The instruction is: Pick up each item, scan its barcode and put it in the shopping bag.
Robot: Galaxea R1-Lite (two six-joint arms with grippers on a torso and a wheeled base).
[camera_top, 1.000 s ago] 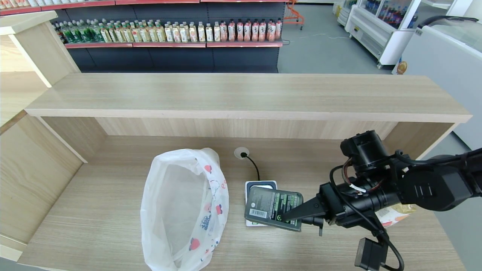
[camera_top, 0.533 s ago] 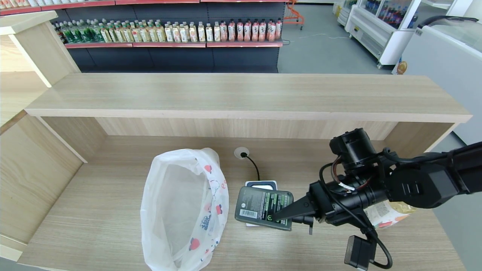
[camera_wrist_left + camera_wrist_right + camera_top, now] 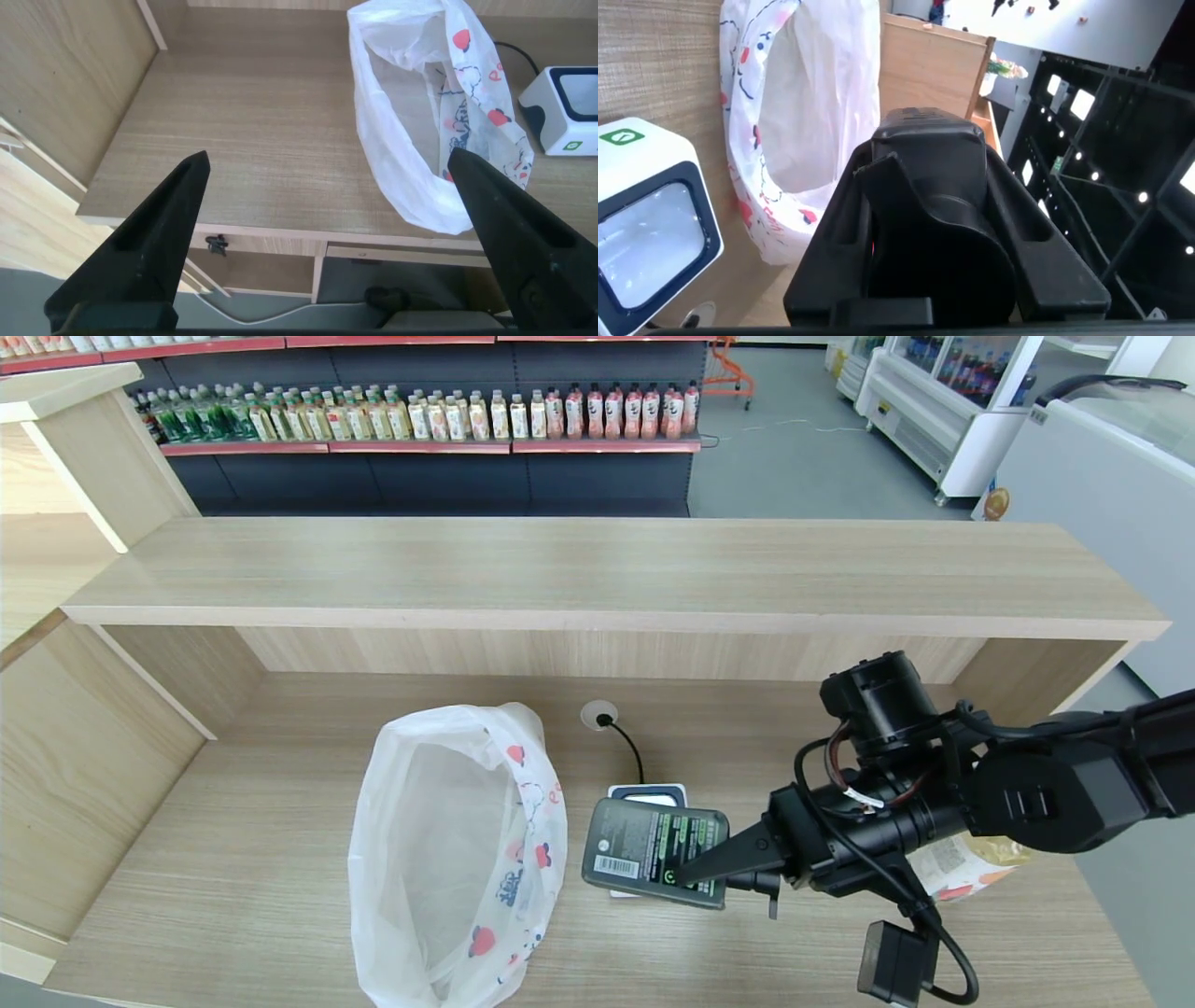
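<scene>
My right gripper (image 3: 714, 877) is shut on a dark grey pouch (image 3: 653, 849) with a white barcode and green print. It holds the pouch just above the white scanner box (image 3: 646, 796), whose glass window (image 3: 645, 238) faces up beside the pouch (image 3: 924, 215). The white shopping bag (image 3: 457, 849) with red and blue prints stands open to the left of the scanner. My left gripper (image 3: 327, 243) hangs open off the counter's near left edge, with the shopping bag (image 3: 434, 112) beyond it.
A yellow and white snack packet (image 3: 971, 863) lies on the counter behind my right arm. The scanner's black cable (image 3: 630, 747) runs to a round port (image 3: 599, 714). A raised wooden ledge (image 3: 607, 569) bounds the far side and side panels close both ends.
My right arm carried the pouch a little to the left, toward the bag, in the first half second. Since then it has held almost still over the scanner.
</scene>
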